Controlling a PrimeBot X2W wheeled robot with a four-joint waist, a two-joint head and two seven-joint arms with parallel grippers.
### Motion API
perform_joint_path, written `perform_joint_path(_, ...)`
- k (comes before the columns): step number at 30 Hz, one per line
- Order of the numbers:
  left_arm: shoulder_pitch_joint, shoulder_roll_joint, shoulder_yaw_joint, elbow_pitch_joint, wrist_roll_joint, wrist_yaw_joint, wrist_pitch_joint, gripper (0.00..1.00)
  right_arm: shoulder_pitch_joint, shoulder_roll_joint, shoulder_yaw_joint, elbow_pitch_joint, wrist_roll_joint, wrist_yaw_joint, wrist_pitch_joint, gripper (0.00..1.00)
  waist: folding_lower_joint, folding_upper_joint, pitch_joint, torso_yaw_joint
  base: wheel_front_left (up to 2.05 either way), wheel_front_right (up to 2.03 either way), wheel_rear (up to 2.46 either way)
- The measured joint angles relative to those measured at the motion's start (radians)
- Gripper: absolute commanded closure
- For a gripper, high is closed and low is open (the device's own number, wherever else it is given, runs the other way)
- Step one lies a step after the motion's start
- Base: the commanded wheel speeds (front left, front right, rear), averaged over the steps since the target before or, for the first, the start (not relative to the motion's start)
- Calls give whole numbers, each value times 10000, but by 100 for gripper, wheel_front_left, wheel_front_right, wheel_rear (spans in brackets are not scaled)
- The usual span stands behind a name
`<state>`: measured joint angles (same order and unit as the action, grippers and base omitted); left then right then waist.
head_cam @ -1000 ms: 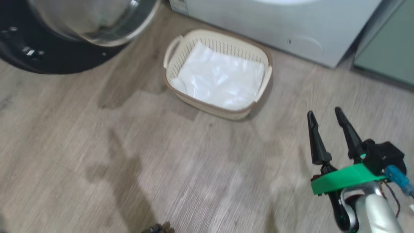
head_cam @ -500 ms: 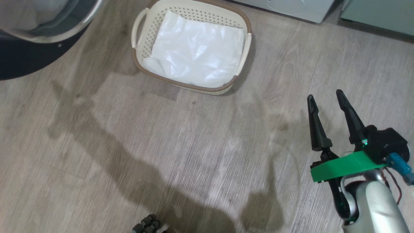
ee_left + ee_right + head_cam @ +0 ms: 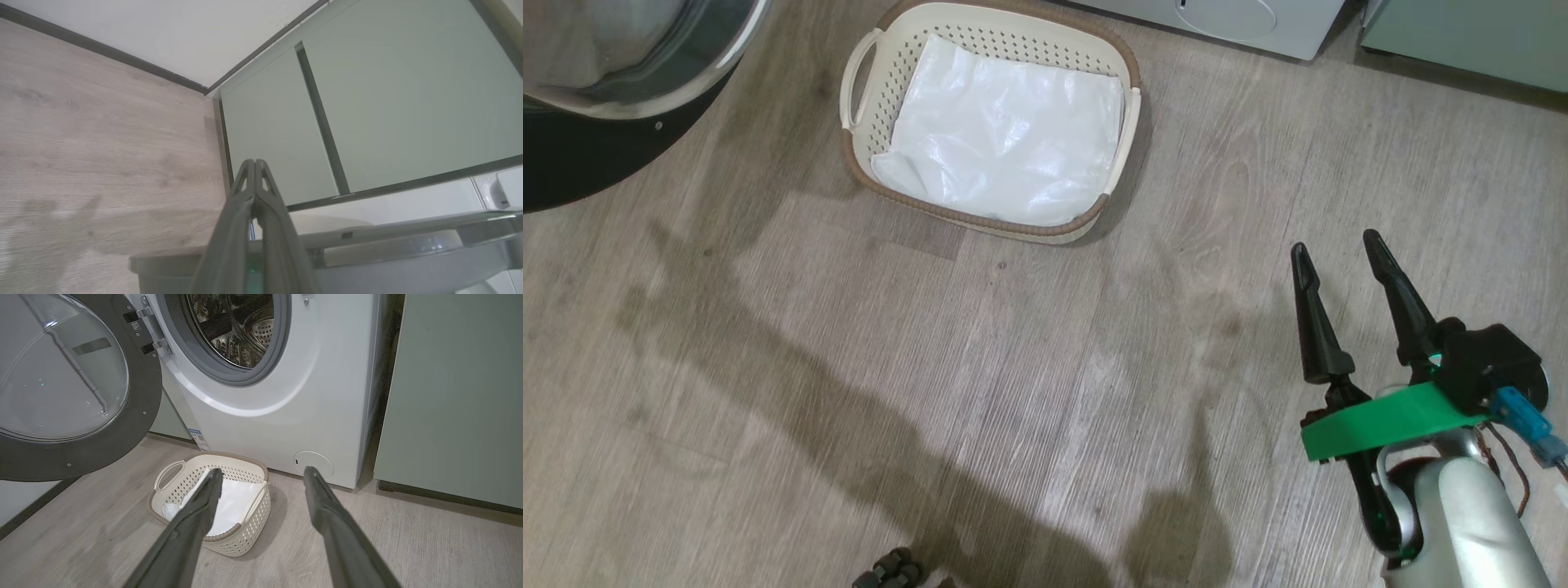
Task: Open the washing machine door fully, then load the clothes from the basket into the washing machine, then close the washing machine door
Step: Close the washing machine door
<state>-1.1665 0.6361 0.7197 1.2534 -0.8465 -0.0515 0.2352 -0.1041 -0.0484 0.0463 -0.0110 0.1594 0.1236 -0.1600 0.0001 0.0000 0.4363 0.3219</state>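
Observation:
The cream basket [image 3: 849, 77] [image 3: 249, 533] stands on the floor in front of the white washing machine [image 3: 286, 416] [image 3: 1225, 20], with the white clothes [image 3: 1005, 147] lying in it. The washing machine door [image 3: 139, 428] [image 3: 572, 163] is swung wide open to the left, and the drum is exposed. The clothes are in view. My right gripper [image 3: 1334, 243] [image 3: 262, 471] hovers open and holds nothing, to the right of the basket and nearer to me. In the left wrist view my left gripper [image 3: 254, 162] is shut on nothing and points toward a cabinet.
Pale green cabinets [image 3: 449, 396] [image 3: 367, 102] stand right of the machine and along the wall. Wood floor [image 3: 1013, 367] stretches between my right gripper and the basket. A small dark wheeled part [image 3: 886, 572] shows at the bottom edge.
The head camera has moved, so the basket and door have slid up and left in the picture. My right gripper stays open in the same pose.

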Motion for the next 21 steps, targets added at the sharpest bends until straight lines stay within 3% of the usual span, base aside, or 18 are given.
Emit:
perform_joint_path(7, -1, -157, -458, 274, 136, -295, 1060, 100, 0, 0, 86, -6, -17, 0, 0, 0, 0, 0, 8, 69, 0, 0, 0)
perform_joint_path(21, 22, -159, -435, 405, -198, -504, 1998, 100, -9, -2, 188, 184, 4, 0, -111, 0, 0, 1, -166, 34, 0, 0, 0)
